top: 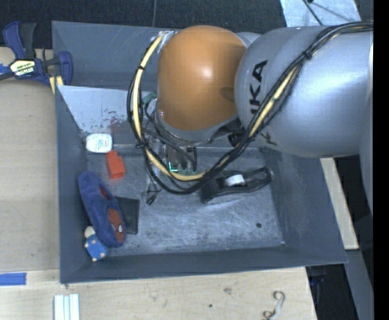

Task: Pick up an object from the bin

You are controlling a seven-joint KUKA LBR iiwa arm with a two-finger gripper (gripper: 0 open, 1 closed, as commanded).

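Note:
My gripper hangs low over the middle of the bin, mostly hidden under the arm's orange cover and cables. Just to its right a black tape dispenser with a white roll lies on the floor. To its left sits a small orange block, with a white round case behind that. A flat black square piece lies at the lower left, beside a blue plush toy. Nothing shows as held.
The arm reaches in from the right and covers the bin's back right part. The back left wall looks pale and scuffed. Bare floor lies along the front and right front of the bin.

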